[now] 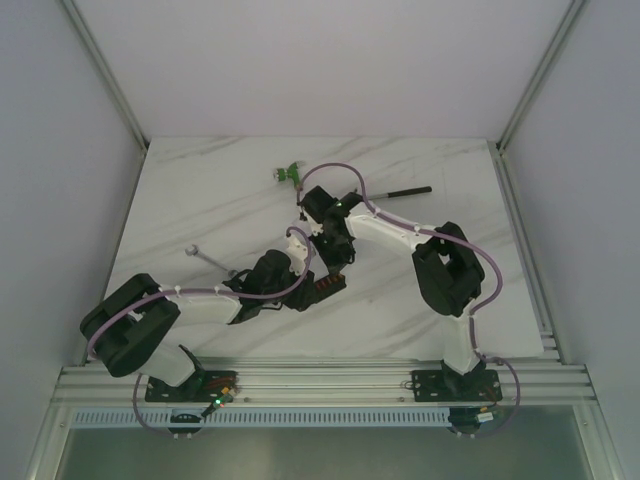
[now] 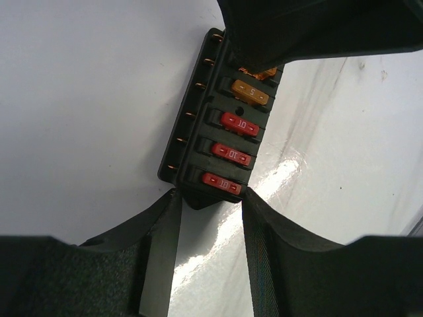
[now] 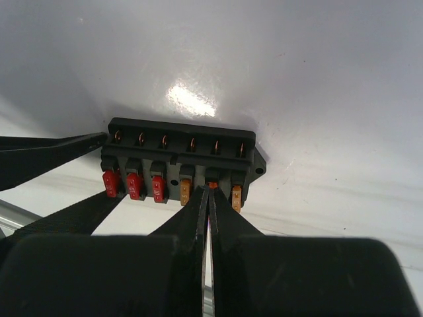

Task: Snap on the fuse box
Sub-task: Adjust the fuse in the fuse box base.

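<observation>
The fuse box point(image 1: 328, 285) lies near the middle of the white table, a black block point(image 2: 198, 142) with three red fuses point(image 2: 239, 123) and orange ones in a row. My left gripper point(image 2: 210, 195) straddles its near end, one fingertip against each side. In the right wrist view those left fingers point(image 3: 53, 148) clamp the left end of the fuse box point(image 3: 178, 155). My right gripper point(image 3: 210, 188) comes down on the row from above. It is shut, its tips pressing on a small orange fuse point(image 3: 211, 185) in the second slot from the right.
A black-handled tool point(image 1: 405, 190) lies at the back right, beyond the right arm. A green object point(image 1: 290, 175) sits at the back centre. A small metal wrench point(image 1: 205, 258) lies left of the left wrist. Aluminium rails point(image 1: 520, 250) line the table's sides.
</observation>
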You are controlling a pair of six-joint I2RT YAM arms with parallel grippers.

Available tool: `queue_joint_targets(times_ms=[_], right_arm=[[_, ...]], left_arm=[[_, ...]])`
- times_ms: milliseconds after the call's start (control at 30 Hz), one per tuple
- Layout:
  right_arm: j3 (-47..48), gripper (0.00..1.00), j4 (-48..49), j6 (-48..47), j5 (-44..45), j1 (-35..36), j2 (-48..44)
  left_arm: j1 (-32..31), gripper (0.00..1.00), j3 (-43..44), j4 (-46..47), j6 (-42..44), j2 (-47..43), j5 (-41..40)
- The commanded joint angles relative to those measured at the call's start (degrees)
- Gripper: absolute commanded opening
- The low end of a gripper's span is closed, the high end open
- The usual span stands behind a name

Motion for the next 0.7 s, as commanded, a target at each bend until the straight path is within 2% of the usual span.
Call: queue_joint_targets(times_ms=[0, 167, 400, 533, 667], right_arm=[[-10.1, 0.00, 0.0, -0.8, 2.8, 2.5, 18.3], [-7.9, 0.00, 0.9, -1.5, 0.2, 3.7, 15.9], [-0.4, 0.00, 2.6, -1.6, 0.7, 3.5, -0.1], [-1.9, 0.15, 7.5, -0.7, 3.1, 2.0, -8.8], [-9.2, 0.24, 14.1, 1.2, 6.8, -1.5, -18.3]], left_arm=[[0.0, 0.49, -0.9, 2.1, -0.2, 2.3, 1.4], [0.1, 0.49, -0.8, 2.4, -0.4, 2.4, 1.2], [0.1, 0.50, -0.2, 1.0, -1.1, 0.4, -1.6], [0.1, 0.51, 1.2, 0.3, -2.2, 1.7, -4.6], [0.1, 0.64, 3.5, -0.4, -3.4, 2.3, -4.9]])
